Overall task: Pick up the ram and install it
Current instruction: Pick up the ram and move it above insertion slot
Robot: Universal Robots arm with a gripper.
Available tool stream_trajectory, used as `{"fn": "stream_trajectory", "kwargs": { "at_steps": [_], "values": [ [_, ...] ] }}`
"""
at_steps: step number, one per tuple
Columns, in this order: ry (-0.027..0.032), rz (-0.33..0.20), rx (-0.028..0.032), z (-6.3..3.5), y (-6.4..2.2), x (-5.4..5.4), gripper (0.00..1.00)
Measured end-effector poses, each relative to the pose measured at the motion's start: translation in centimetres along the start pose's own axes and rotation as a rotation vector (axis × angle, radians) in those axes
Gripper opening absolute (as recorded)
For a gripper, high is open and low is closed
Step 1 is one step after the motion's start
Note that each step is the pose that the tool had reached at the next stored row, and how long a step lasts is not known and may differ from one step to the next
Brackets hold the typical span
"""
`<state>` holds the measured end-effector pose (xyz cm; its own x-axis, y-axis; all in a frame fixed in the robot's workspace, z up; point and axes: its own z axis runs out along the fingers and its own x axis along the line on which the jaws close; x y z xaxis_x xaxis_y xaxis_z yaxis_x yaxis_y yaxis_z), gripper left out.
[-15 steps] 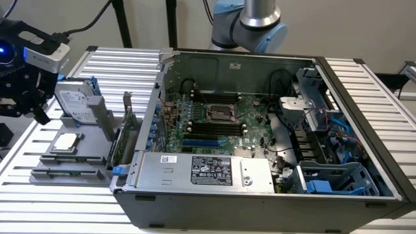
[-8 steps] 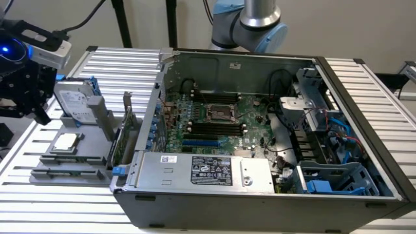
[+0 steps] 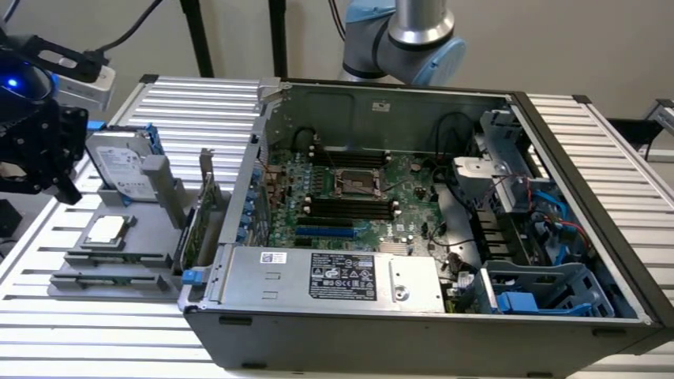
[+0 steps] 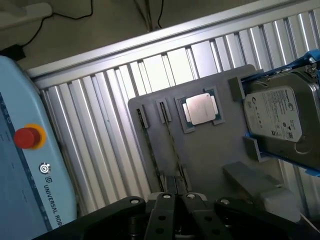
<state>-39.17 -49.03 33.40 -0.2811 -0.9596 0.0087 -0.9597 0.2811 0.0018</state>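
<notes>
The ram (image 4: 173,145) stands on its long edge in the grey tray (image 4: 215,155), showing as a thin dark line between two slotted posts, with a second line like it (image 4: 151,145) just beside it. I cannot tell which of the two is meant. The fingers (image 4: 166,202) are pressed together with nothing between them, and they hang above the tray's near end, roughly in line with those sticks. The main risk, I judge, is the narrow target. An edge this thin leaves little room for error, so fingers that come down slightly off line would land on a post or push the stick sideways in its slots. If they came down together instead of apart, they would strike the top edge and might bend or chip the board. The neighbouring stick is close enough to be nudged or pinched along with the ram. The processor (image 4: 201,108) lies flat in its pocket near the sticks' far end, and the drive (image 4: 280,115) leans at the tray's far side. Both look clear unless the approach drifts. A grip off the stick's middle could let it tilt, and a tilted stick would jam in the black slots (image 3: 348,207) inside the case (image 3: 316,332), which sits on the surface (image 4: 100,135) on the exterior view's right of the tray. The upright card (image 3: 200,225) between tray and case could catch a low carry.
</notes>
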Motion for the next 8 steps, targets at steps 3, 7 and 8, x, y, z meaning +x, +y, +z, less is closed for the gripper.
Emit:
{"fn": "stream_trajectory", "kwargs": {
  "at_steps": [3,7,8],
  "values": [
    [-0.0007,-0.020,-0.0013,0.27,0.13,0.11,0.11],
    [-0.0036,-0.044,-0.0027,0.62,0.20,0.23,0.11],
    [-0.0046,-0.055,-0.0030,0.70,0.22,0.24,0.11]
  ]
}}
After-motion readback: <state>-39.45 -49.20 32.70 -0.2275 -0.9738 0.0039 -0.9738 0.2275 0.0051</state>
